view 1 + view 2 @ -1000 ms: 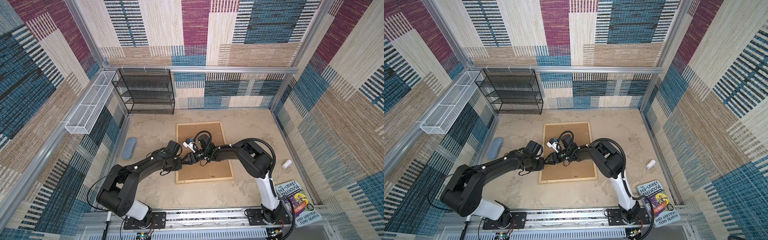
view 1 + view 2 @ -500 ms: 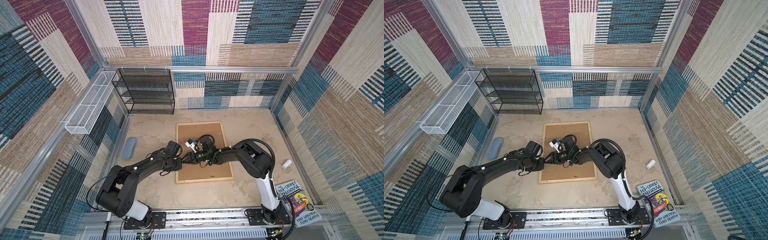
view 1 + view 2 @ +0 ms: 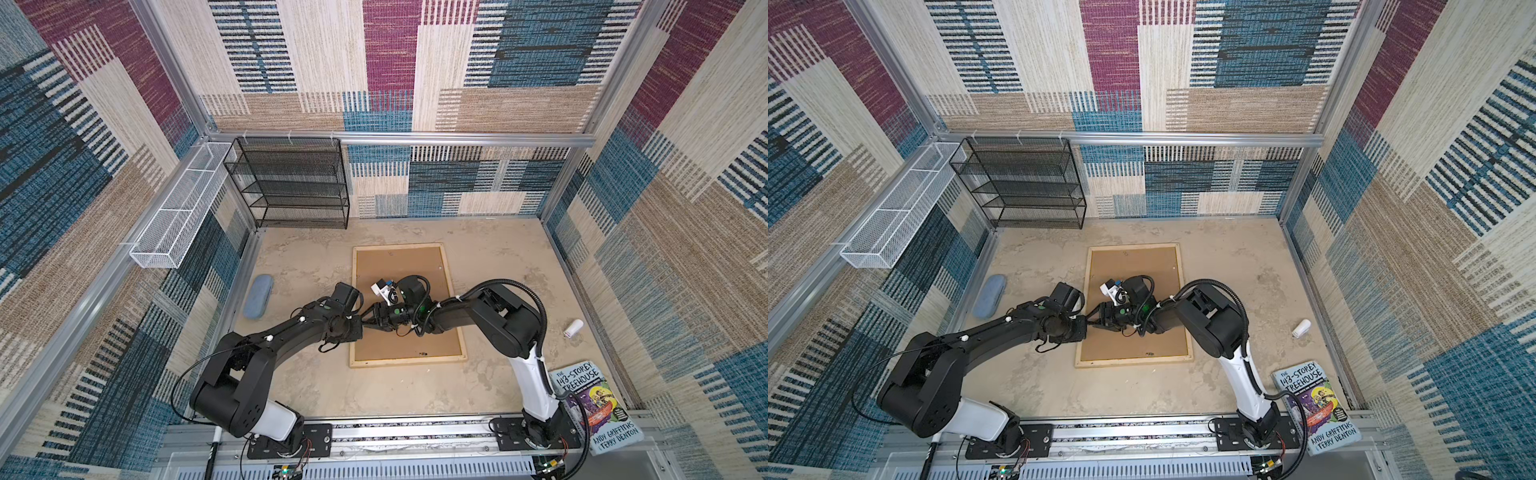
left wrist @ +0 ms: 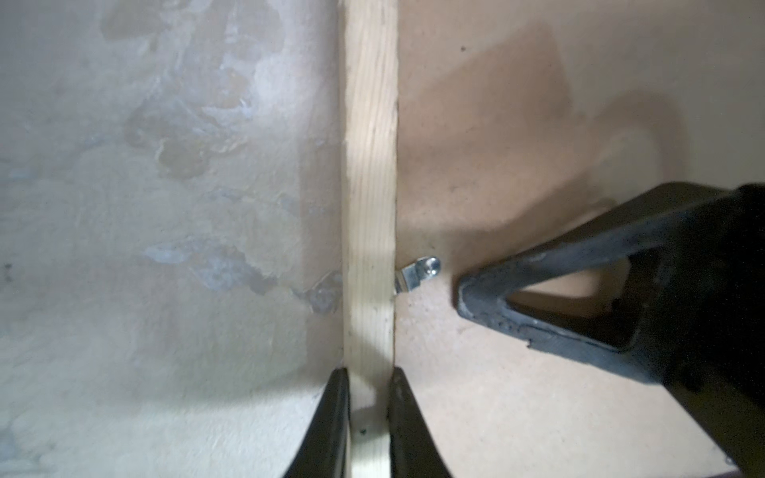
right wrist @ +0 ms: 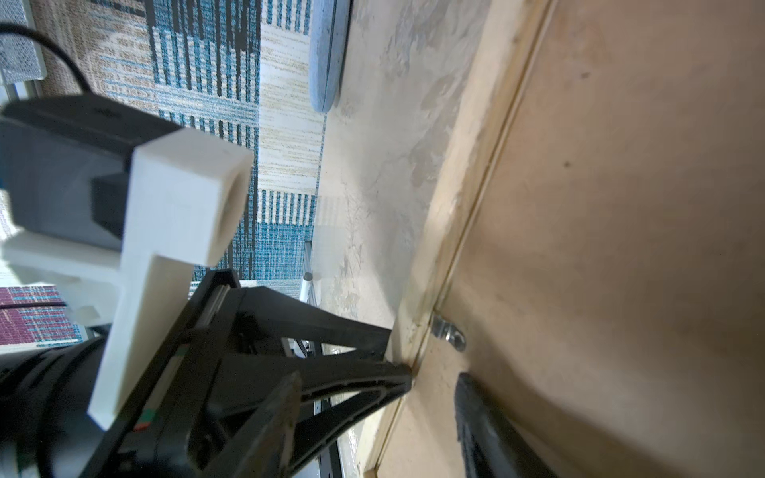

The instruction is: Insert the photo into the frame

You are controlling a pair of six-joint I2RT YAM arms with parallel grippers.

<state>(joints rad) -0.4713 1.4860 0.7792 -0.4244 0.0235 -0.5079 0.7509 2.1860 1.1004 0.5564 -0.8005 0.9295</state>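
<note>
The pale wooden frame [image 3: 407, 360] [image 3: 1133, 362] lies flat on the table, filled by a plain brown backing board [image 3: 399, 266]. The photo is hidden from every view. My left gripper [image 3: 356, 328] [image 4: 368, 372] is shut on the frame's left rail [image 4: 368, 165], one finger on each side of it. My right gripper [image 3: 370, 320] [image 5: 378, 376] hovers open just over the backing board, right beside the left one. One of the right gripper's fingers [image 4: 538, 298] points at a small metal clip [image 4: 418, 275] [image 5: 449, 335] on the rail's inner edge, a short gap away.
A blue glasses case [image 3: 258, 301] lies left of the frame. A black mesh shelf [image 3: 291, 183] stands at the back left, with a white wire basket [image 3: 178, 208] on the left wall. A small white cylinder [image 3: 572, 328] and a book [image 3: 594, 411] lie to the right.
The right gripper has crept a little closer to the frame's left rail and the left gripper. The left arm and the frame have stayed put.
</note>
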